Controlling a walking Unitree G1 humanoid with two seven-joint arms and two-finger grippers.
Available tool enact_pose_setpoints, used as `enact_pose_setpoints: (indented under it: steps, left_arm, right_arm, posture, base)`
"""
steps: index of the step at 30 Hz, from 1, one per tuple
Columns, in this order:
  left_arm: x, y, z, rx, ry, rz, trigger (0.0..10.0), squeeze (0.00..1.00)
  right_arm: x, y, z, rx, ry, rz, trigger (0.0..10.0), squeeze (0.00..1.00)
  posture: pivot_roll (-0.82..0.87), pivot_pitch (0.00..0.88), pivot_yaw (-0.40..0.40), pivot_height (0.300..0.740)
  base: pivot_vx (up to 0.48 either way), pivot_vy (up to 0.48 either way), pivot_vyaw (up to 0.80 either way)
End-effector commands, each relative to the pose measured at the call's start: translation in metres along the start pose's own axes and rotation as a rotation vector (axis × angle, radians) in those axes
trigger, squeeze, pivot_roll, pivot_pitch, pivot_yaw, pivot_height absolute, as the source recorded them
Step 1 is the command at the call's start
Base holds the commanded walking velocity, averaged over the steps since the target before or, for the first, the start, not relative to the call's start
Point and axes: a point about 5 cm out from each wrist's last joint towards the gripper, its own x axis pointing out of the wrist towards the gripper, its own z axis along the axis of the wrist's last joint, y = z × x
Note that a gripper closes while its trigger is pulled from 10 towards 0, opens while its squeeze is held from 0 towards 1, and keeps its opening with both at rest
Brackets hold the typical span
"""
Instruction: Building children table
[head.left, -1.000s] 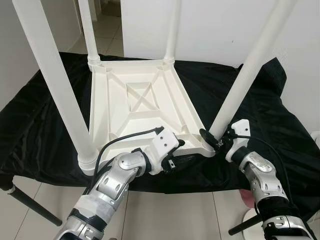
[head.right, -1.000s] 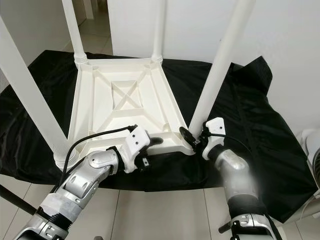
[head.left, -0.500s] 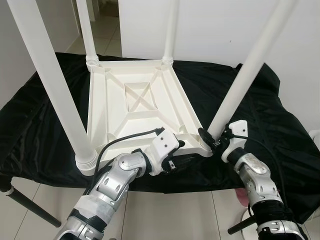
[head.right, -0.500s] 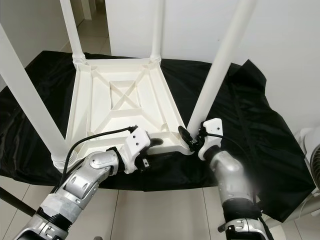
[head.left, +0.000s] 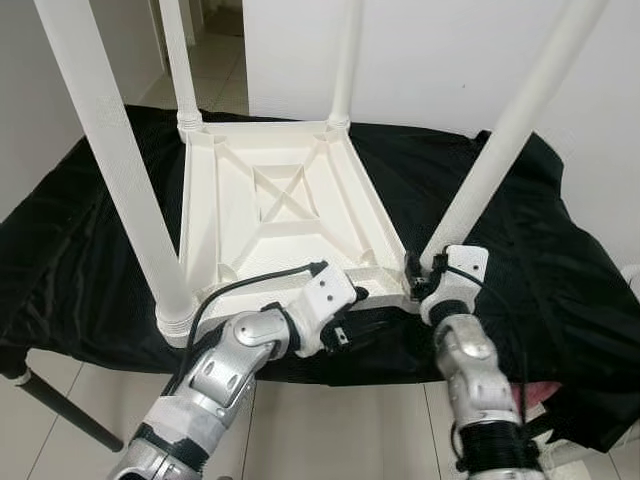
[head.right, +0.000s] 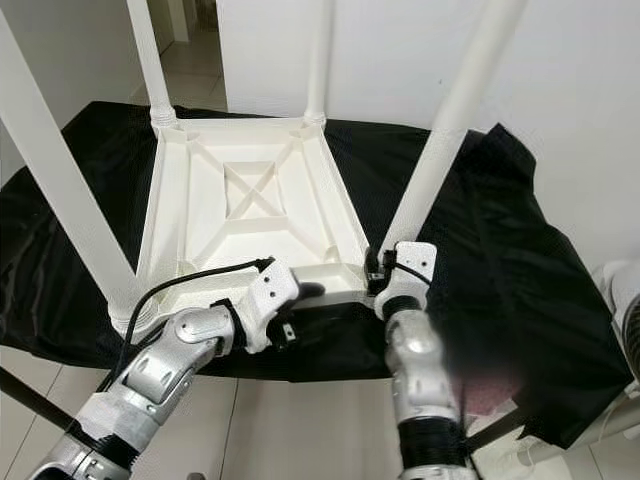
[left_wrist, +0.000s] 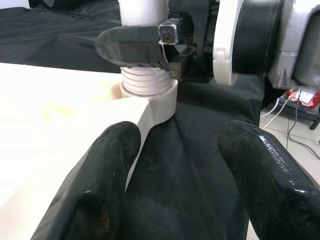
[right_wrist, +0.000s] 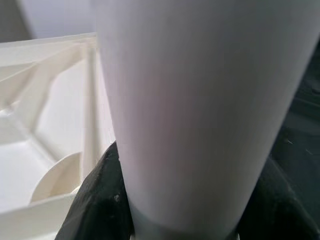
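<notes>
Rt gripper (head.left: 422, 283) jaws pinching near-rt leg (head.left: 500, 145) at socket; lt gripper (left_wrist: 175, 165) jaws spread by tabletop (head.left: 270, 205) edge. Risking cross-threading, leg tilting.

I read the upturned table top (head.left: 270, 215) as moulded white plastic, matt, with smooth ribs. The near right leg (right_wrist: 200, 100) is smooth white plastic with a soft sheen and a ribbed threaded collar (left_wrist: 147, 82). The black cloth (head.left: 80, 250) is thin, creased, faintly shiny. The left gripper's fingers (left_wrist: 260, 185) look like glossy black rubber. Floor tiles (head.left: 330, 420) are pale and glossy.
</notes>
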Motion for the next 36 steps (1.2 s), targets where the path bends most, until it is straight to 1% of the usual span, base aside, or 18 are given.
enact_pose_setpoints:
  steps: [1,2,3,4,5,9,10,15,18,21,22,25,26,28,29,32,36]
  left_arm:
    - [0.002,-0.003,-0.001,0.001,0.011,-0.02,10.0,0.0]
    - [0.003,-0.002,0.0,0.001,0.008,-0.017,10.0,0.0]
    - [0.003,-0.002,0.0,0.003,0.007,-0.016,10.0,0.0]
    - [0.003,-0.002,0.0,0.003,0.007,-0.016,10.0,0.0]
    - [0.003,-0.002,0.0,0.005,0.007,-0.016,10.0,0.0]
    - [0.003,-0.002,0.0,0.006,0.009,-0.016,10.0,0.0]
    - [0.002,-0.001,0.0,0.007,0.01,-0.015,10.0,0.0]
    - [0.0,0.001,0.001,0.004,0.009,-0.007,10.0,0.0]
    - [-0.002,0.0,0.0,-0.004,0.009,-0.004,10.0,0.0]
    - [-0.002,-0.001,0.0,-0.003,0.01,-0.004,10.0,0.0]
    - [-0.002,0.0,0.001,-0.001,0.01,-0.002,10.0,0.0]
    - [-0.002,0.002,0.002,0.002,0.008,0.006,10.0,0.0]
    - [-0.002,0.002,0.003,0.0,0.006,0.012,10.0,0.0]
    - [-0.003,0.003,0.003,-0.003,0.002,0.022,10.0,0.0]
    - [-0.003,0.004,0.004,-0.007,-0.005,0.03,10.0,0.0]
    - [-0.002,0.005,0.005,-0.001,-0.013,0.049,10.0,0.0]
    - [0.001,0.006,0.007,0.017,-0.02,0.078,10.0,0.0]
  right_arm:
    - [-0.006,-0.005,-0.011,0.052,0.05,-0.103,10.0,0.0]
    - [-0.007,0.004,-0.01,0.068,0.051,-0.062,10.0,0.0]
    - [-0.007,0.009,-0.008,0.075,0.047,-0.025,10.0,0.0]
    - [-0.007,0.009,-0.008,0.075,0.047,-0.025,10.0,0.0]
    - [-0.005,0.01,-0.005,0.073,0.033,0.015,10.0,0.0]
    - [-0.005,0.009,-0.004,0.066,0.027,0.015,10.0,0.0]
    - [-0.005,0.007,-0.004,0.069,0.028,0.012,10.0,1.0]
    - [-0.005,0.002,0.001,0.07,0.004,0.038,10.0,1.0]
    - [-0.008,-0.004,0.005,0.029,-0.043,0.08,10.0,1.0]
    - [-0.01,-0.007,0.004,0.035,-0.048,0.089,10.0,1.0]
    - [-0.014,-0.011,0.001,0.033,-0.057,0.098,10.0,1.0]
    - [-0.017,-0.014,-0.002,0.022,-0.065,0.105,10.0,1.0]
    - [-0.019,-0.014,-0.003,0.034,-0.066,0.106,10.0,0.15]
    - [-0.02,-0.014,-0.005,0.039,-0.069,0.106,10.0,0.15]
    - [-0.022,-0.014,-0.006,0.046,-0.073,0.115,10.0,0.0]
    - [-0.025,-0.013,-0.008,0.032,-0.079,0.143,10.0,0.0]
    - [-0.026,-0.016,-0.01,0.022,-0.082,0.15,10.0,0.0]
  posture:
    - [-0.02,0.0,-0.071,0.74]
    - [-0.02,0.0,-0.071,0.74]
    - [-0.02,0.0,-0.071,0.74]
    - [-0.02,0.0,-0.071,0.74]
    - [-0.02,0.0,-0.07,0.74]
    - [-0.02,0.0,-0.07,0.74]
    - [-0.02,0.0,-0.068,0.74]
    - [-0.02,0.0,-0.069,0.74]
    - [-0.02,0.01,-0.072,0.74]
    - [-0.01,0.016,-0.073,0.74]
    - [-0.01,0.024,-0.074,0.74]
    - [-0.01,0.027,-0.074,0.74]
    - [-0.01,0.03,-0.074,0.74]
    - [-0.02,0.032,-0.074,0.74]
    - [-0.01,0.035,-0.074,0.74]
    - [-0.01,0.038,-0.074,0.74]
    - [-0.01,0.043,-0.076,0.74]
  base:
    - [0.0,0.0,0.0]
    - [0.0,0.0,0.0]
    - [0.0,0.0,0.0]
    - [0.0,0.0,0.0]
    - [0.0,0.0,0.0]
    - [0.0,0.0,0.0]
    - [0.0,0.0,0.0]
    - [0.0,0.0,0.0]
    - [0.0,0.0,0.0]
    - [0.0,0.0,0.0]
    - [0.0,0.0,0.0]
    - [0.0,0.0,0.0]
    - [0.0,0.0,0.0]
    - [0.0,0.0,0.0]
    - [0.0,0.0,0.0]
    - [0.0,0.0,0.0]
    - [0.0,0.0,0.0]
